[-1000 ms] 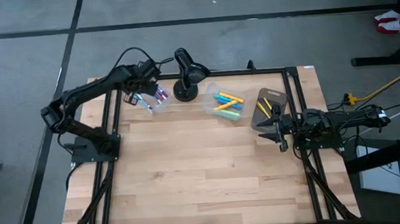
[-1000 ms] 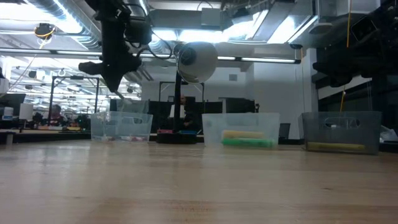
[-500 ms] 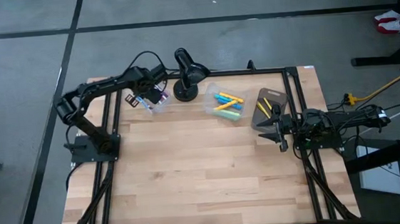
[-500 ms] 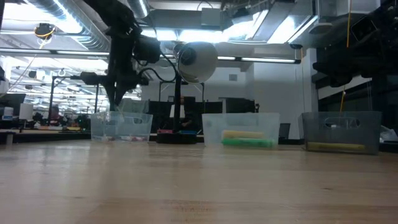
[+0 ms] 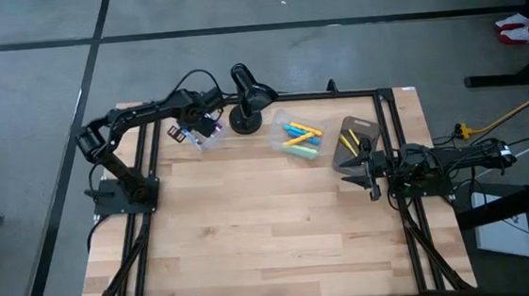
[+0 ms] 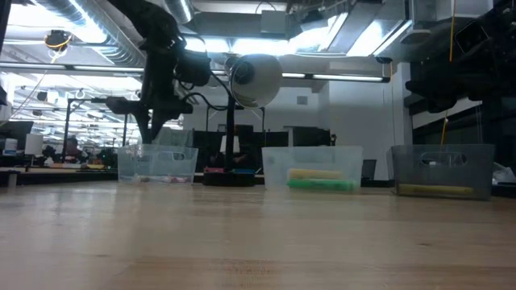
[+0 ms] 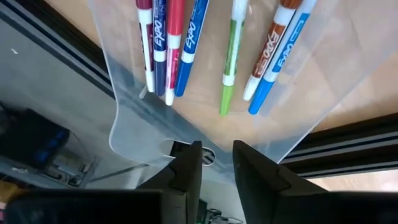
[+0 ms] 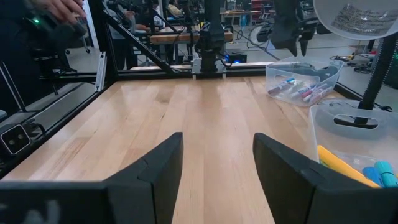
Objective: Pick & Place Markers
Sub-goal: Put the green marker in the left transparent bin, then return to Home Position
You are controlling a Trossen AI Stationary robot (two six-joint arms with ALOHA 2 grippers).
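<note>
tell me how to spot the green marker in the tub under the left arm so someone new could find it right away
Start at the black desk lamp at the table's far edge; the clear tub just left of it sits under the left gripper. Six markers lie in it side by side. The green marker is the only green one, lying alone between a blue marker and an orange-brown one.

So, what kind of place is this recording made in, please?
Most likely a robotics lab or workshop. The wooden table sits in a black metal frame with an arm mounted at each side. Behind it, the low view shows a large hall with ceiling ducts and further workbenches.
</note>
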